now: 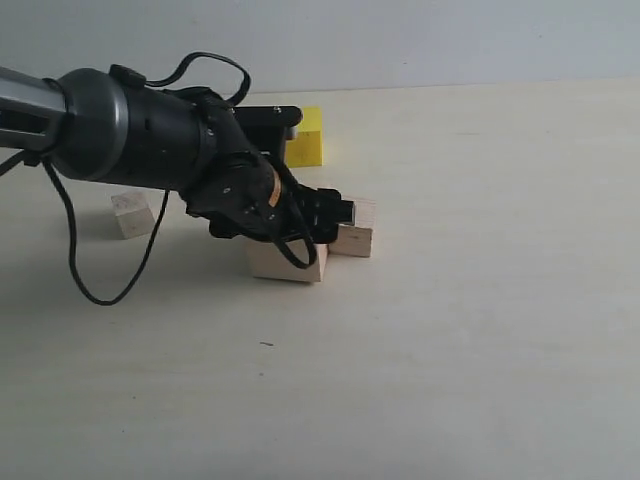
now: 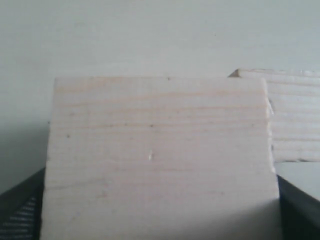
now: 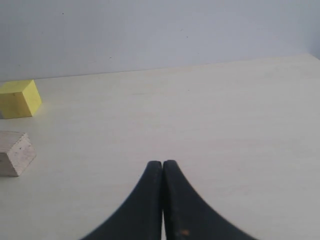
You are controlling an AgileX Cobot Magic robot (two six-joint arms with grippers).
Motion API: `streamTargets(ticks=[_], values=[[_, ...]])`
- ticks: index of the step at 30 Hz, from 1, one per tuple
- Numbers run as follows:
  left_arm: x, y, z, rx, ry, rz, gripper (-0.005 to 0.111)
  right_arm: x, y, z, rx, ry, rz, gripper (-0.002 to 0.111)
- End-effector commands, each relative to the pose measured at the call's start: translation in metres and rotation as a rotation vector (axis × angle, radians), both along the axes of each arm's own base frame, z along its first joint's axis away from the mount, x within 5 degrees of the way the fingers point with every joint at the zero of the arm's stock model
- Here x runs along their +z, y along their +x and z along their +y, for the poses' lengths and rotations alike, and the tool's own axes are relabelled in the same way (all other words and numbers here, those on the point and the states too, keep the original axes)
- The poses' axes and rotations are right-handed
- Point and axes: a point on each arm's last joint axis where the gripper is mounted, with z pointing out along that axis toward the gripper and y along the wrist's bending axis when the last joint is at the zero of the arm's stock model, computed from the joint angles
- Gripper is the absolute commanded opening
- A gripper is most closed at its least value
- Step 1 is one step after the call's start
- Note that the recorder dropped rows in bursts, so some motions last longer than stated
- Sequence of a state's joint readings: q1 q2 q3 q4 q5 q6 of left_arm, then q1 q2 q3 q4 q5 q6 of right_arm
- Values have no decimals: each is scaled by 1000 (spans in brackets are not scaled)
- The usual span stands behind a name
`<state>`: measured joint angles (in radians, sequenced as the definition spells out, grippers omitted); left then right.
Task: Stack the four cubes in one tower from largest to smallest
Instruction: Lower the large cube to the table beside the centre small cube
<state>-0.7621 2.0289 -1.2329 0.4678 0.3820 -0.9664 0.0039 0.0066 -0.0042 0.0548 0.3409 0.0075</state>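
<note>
The large pale wood cube (image 1: 288,263) is held in my left gripper (image 1: 322,222). In the left wrist view this cube (image 2: 160,150) fills the space between the two dark fingers (image 2: 20,212), which press against its sides. The medium-small wood cube (image 1: 356,236) sits just beyond it, close against it (image 2: 295,117). Further back stands the yellow cube (image 1: 306,138), partly hidden by the arm. Alone at the left lies the smallest wood cube (image 1: 132,214). My right gripper (image 3: 162,164) is shut on nothing, away from the yellow cube (image 3: 20,98) and a wood cube (image 3: 15,152).
My left arm (image 1: 130,125) and its looping cable (image 1: 95,285) stretch across the left half of the table (image 1: 480,330). A pale wall (image 1: 450,40) closes off the back edge.
</note>
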Motion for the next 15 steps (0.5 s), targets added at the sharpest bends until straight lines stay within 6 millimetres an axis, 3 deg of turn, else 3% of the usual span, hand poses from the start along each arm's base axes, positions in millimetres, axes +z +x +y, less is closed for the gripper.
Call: streamTargets(ticks=[1,15], values=[[2,-1,-13,26,2,10,0,-1,0,-1,-6,-14,-8,0],[5,-14,-23,103,122,-62,0,-1,0,-1,-6,-13,-8,0]])
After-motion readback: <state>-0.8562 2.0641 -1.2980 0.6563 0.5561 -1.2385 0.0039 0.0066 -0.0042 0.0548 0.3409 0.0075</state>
